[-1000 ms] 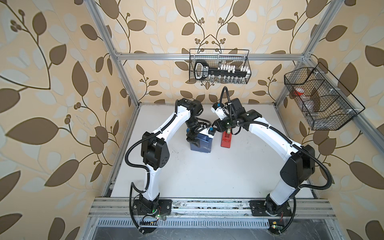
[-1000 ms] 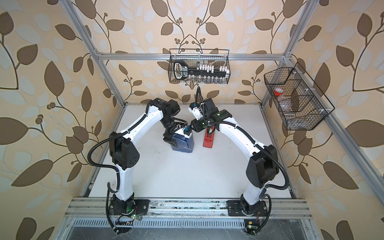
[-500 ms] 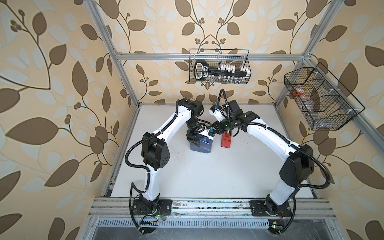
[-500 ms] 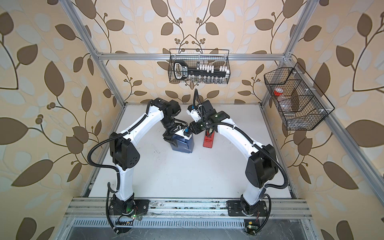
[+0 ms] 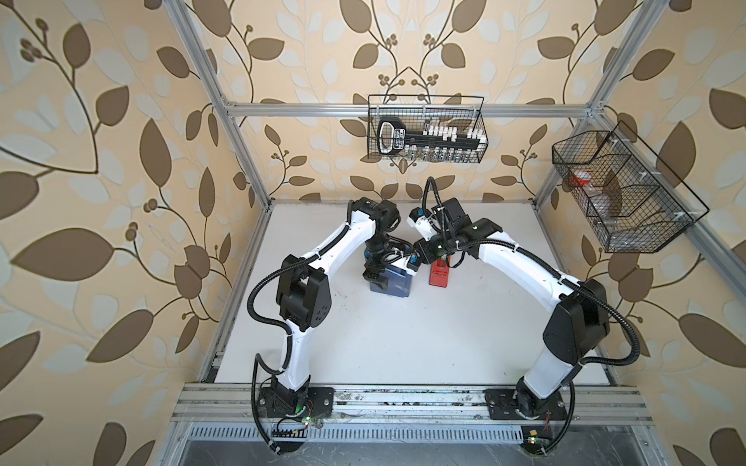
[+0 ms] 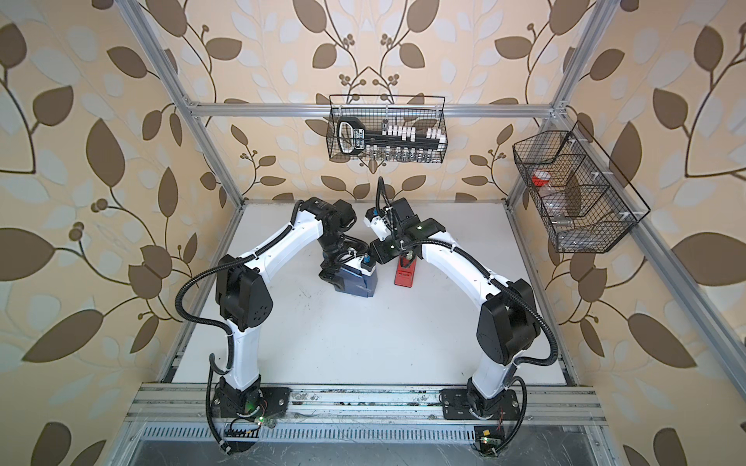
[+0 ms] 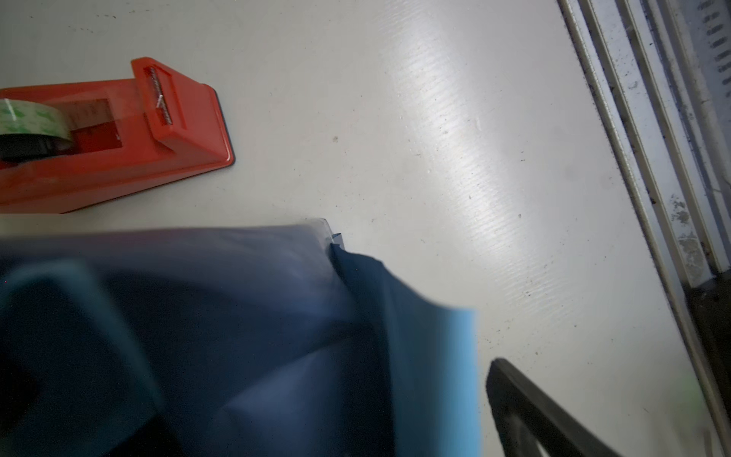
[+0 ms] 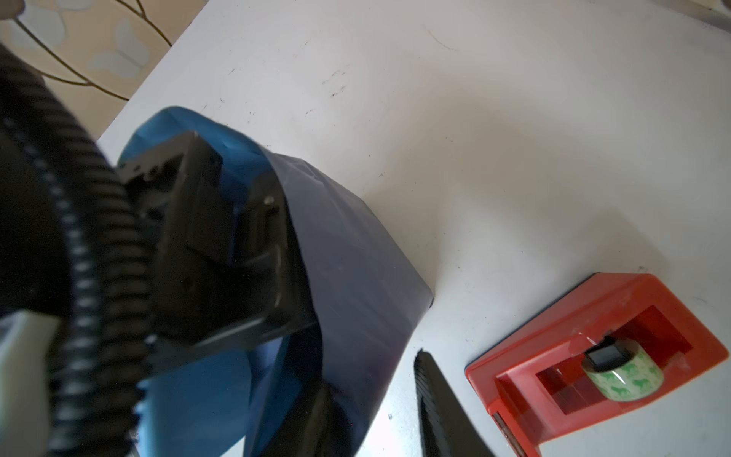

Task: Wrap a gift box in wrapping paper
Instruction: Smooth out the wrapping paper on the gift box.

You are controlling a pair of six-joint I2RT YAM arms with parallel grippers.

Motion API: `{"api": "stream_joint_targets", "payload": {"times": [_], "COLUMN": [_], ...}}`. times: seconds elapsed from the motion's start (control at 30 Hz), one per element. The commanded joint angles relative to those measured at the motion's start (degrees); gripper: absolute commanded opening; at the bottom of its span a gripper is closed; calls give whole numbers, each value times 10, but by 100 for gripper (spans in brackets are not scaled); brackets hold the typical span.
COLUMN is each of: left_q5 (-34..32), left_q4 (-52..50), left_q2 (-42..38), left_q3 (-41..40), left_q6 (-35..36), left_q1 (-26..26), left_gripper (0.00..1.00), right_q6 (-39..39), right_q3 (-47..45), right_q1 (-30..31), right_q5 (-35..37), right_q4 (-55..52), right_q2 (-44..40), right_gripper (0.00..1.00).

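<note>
- The paper is folded around a boxy bundle, dark face outward. It lies on the table at far centre in both top views.
- The box is covered by the paper and cannot be made out on its own.
- In the left wrist view a loose flap shows the light-blue face; the folds nearby are blurred.
- The left gripper is at the bundle's left end, where the paper stands open and loose around it in the right wrist view.
- Its fingers are spread wide. The one in view stands just clear of the flap's edge.
- The right gripper reaches in from the right, over the bundle's far right corner.
- One of its fingers stands just beside the paper. The other shows inside the paper's open edge, but I cannot tell whether it pinches anything.
- A red dispenser stands just right of the bundle, apart from it, and carries a tape roll.
- Two wire baskets hang above: one on the far wall, one on the right wall.
</note>
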Motion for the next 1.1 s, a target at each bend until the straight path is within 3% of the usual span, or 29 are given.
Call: {"api": "stream_joint_targets", "payload": {"times": [0.0,0.43,0.8,0.97,1.07], "left_q5": [2,-7,-11,-11,-13], "left_q4": [-49,-93,-92,-59,-46], "left_q2": [-7,-19,-40,-71,-80], "left_q3": [11,74,59,8,-4], "left_q6": [4,-19,-43,-41,-42], "left_q1": [-8,-11,-14,-15,-16], "left_gripper": [96,59,36,28,12], "right_q6": [-1,3,1,2,6], "right_q3": [-7,-18,13,57,67], "right_q1": [-7,5,16,25,22], "right_q5": [8,16,1,-30,-53], "right_q4": [4,10,0,0,15], "right_q2": [-1,-11,-12,-17,-18], "right_gripper": [35,35,36,35,32]}}
